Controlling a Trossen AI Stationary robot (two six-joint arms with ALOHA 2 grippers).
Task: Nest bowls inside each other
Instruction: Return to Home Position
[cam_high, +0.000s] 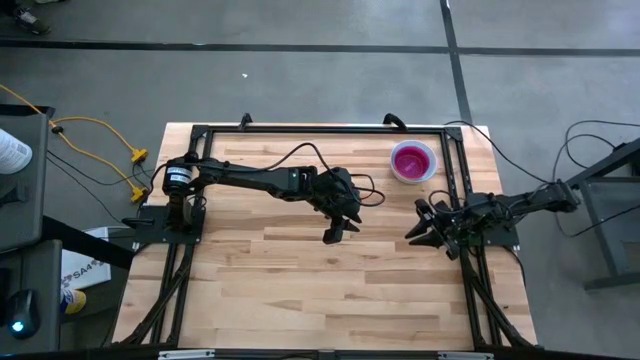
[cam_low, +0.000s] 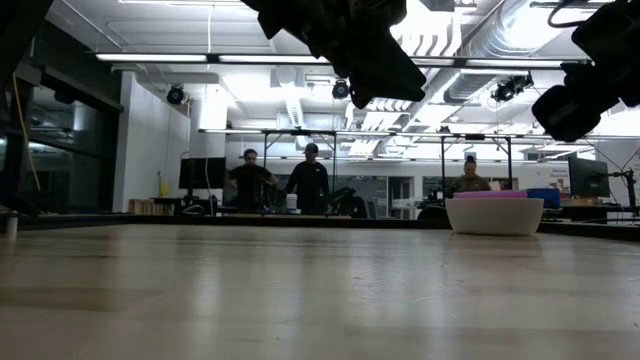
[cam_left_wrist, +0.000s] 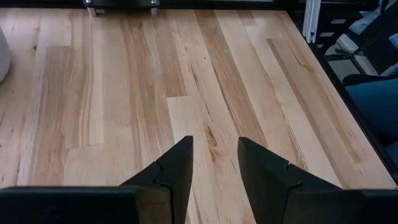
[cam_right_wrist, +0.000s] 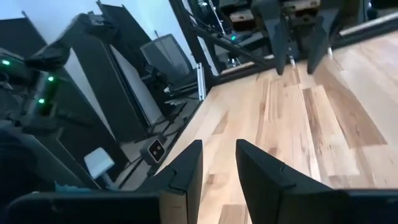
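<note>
**benchrat:** Top-down cam first. We've got the stack of bowls (cam_high: 413, 161) near the table's (cam_high: 300, 290) corner on the right arm's side. The purple-magenta bowl (cam_high: 412, 160) is innermost, with a white rim around it. We can't make out the other colours from up here. The left gripper (cam_high: 340, 230) hangs over mid-table and the right gripper (cam_high: 418, 222) sits by the right edge, both well apart from the stack.

**woodtop:** Yep. In the table-level cam we see the white bowl (cam_low: 494, 218) sitting flat on the wood, off to the right, with a pink-purple rim poking just above it. Both arms are up in the air, just dark shapes overhead. Three people (cam_low: 310, 185) are way back in the room.

**benchrat:** On the left wrist cam, we see the fingers (cam_left_wrist: 177, 168) parted with bare planks between them and nothing held. A sliver of the white bowl (cam_left_wrist: 2, 56) shows off to one side.

**woodtop:** Right wrist cam, same deal. Its fingers (cam_right_wrist: 186, 168) stand apart with a gap between them, empty, over wood near the table's edge.
</note>
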